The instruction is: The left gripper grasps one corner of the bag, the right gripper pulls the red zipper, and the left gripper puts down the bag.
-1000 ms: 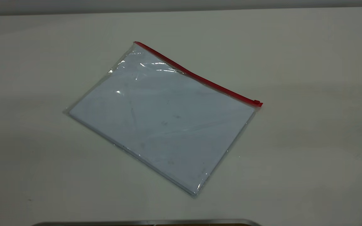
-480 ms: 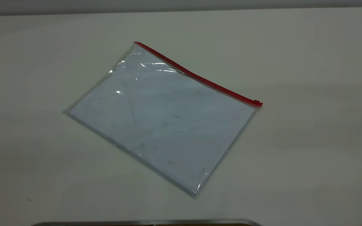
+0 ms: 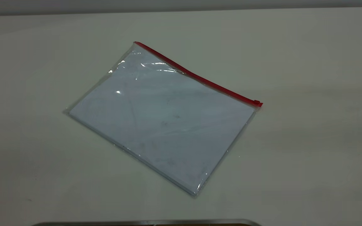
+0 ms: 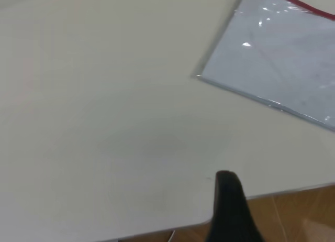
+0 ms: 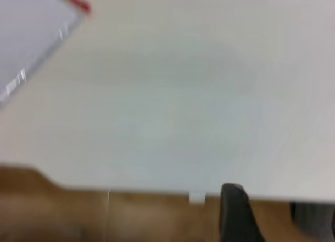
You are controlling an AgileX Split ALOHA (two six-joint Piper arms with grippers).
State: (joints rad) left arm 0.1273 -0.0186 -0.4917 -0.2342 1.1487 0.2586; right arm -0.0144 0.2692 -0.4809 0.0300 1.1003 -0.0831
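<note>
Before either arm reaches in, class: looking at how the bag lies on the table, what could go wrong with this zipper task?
1. The bag lies flat on the table, so the left pincer may scrape the surface or slip off the thin corner of the bag.
2. The slider tab on the red zipper is tiny; the right pincer could miss it.
3. The smooth plastic may slide when pushed.

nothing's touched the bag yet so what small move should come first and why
Probably bring the left gripper in toward the corner of the bag at the red zipper's far end. The bag lies flat and untouched, and both grippers hang back by the table edge.
</note>
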